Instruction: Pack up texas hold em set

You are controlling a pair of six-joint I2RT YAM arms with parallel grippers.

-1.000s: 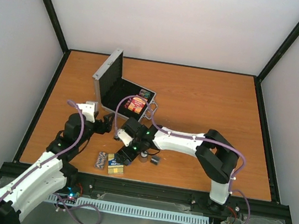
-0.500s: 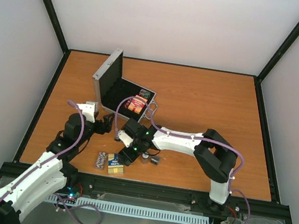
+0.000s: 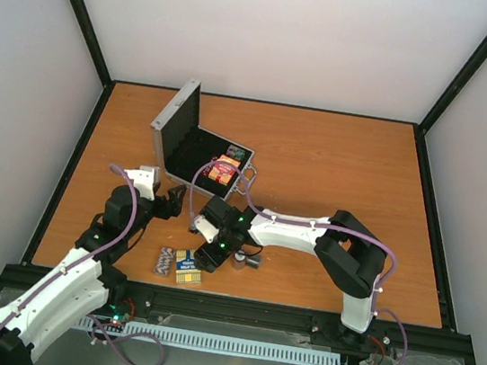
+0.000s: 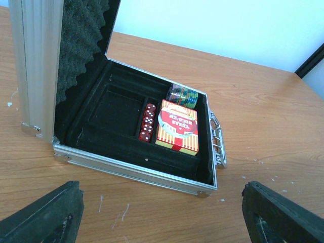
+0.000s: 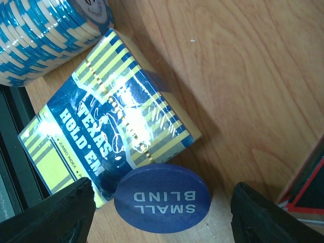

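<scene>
The right gripper (image 5: 162, 190) hangs over the blue round button (image 5: 162, 200), its jaws open either side of it with gaps, gripping nothing. The button lies against a blue card box (image 5: 109, 121) beside blue-striped chips (image 5: 40, 35) on the table (image 5: 243, 76). The left gripper (image 4: 159, 207) is wide open and empty, facing the open silver case (image 4: 131, 169), which holds a red card box (image 4: 177, 126), dice (image 4: 148, 123) and green-striped chips (image 4: 183, 94).
</scene>
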